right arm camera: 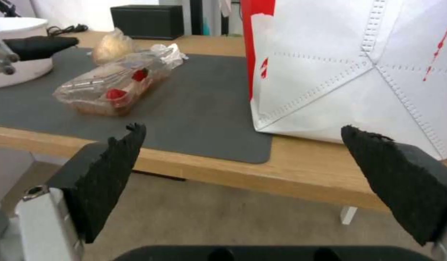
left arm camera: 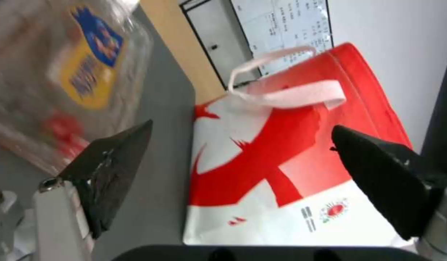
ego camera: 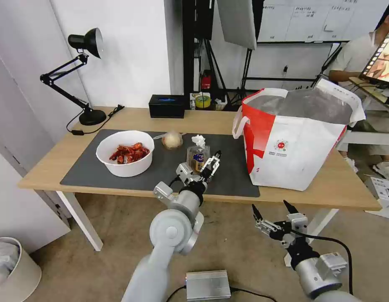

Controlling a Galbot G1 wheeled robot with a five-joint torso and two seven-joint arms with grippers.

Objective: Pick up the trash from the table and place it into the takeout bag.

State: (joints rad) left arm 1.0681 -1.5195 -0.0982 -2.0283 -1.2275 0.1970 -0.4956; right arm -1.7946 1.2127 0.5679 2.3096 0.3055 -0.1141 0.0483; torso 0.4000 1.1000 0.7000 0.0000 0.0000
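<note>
Left gripper (ego camera: 212, 162), jaws released, hangs over the mat just right of the clamshell (ego camera: 197, 156). The clamshell's long axis runs away from the robot; the bag (ego camera: 295, 142) stands further right. Right gripper (ego camera: 273, 209), jaws released, waits below the worktop (ego camera: 43, 167) edge.

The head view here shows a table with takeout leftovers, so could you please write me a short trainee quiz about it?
1. True or false: the left claw is open beside the clear tray.
2. Which item sits nearest the desk lamp? A) bag B) bowl C) tissue
3. Fill in: the right claw hangs open below the edge of the ____.

Key: 1 true; 2 B; 3 table.
</note>
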